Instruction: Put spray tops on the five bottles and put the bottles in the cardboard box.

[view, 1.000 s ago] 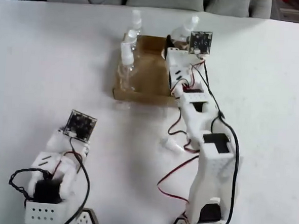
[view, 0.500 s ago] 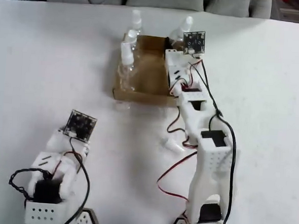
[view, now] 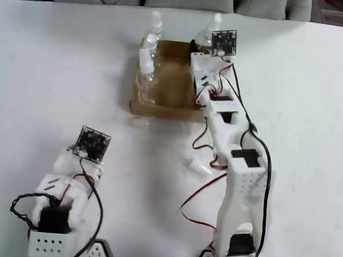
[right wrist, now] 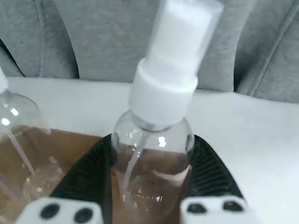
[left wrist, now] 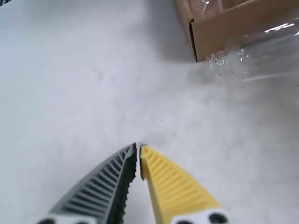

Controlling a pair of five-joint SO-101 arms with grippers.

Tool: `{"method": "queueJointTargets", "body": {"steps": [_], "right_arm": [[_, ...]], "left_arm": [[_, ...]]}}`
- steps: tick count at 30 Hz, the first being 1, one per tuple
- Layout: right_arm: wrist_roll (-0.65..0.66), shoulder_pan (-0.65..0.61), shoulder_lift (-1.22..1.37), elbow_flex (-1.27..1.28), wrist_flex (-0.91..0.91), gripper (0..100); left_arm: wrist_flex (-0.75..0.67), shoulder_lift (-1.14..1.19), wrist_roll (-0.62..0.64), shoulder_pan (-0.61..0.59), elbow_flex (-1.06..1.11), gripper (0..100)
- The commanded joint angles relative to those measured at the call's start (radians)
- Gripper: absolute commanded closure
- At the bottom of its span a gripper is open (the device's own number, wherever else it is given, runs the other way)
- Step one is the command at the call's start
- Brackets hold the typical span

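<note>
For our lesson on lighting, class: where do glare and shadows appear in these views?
Right wrist view: small bright glints on the held bottle. Left wrist view: streaky glare along the lying bottle; the cardboard box throws a soft shadow on the table. High view: shadows are faint.

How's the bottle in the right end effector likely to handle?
The bottle looks clear and empty, so probably light. Its smooth round wall may slip or twist in the right end effector. Tall, narrow, with a spray top: likely tippy once released.
</note>
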Motion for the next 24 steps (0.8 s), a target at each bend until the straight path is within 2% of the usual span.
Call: {"method": "queueJointTargets", "body": {"steps": [1, 16, 19, 24], "right_arm": [[0.014, 0.019, 0.031, -0.1, 0.007, 98.3], [0.015, 0.019, 0.125, -0.167, 0.015, 98.0], [0.054, 0.016, 0.124, -0.167, 0.059, 97.7], [0.081, 0.012, 0.128, -0.167, 0.065, 87.5]], "left_arm": [[-0.003, -0.002, -0.009, 0.013, -0.002, 98], [-0.003, -0.002, -0.009, 0.013, -0.002, 98], [-0.003, -0.002, -0.009, 0.013, -0.002, 98], [-0.003, -0.002, -0.009, 0.013, -0.002, 98]]}}
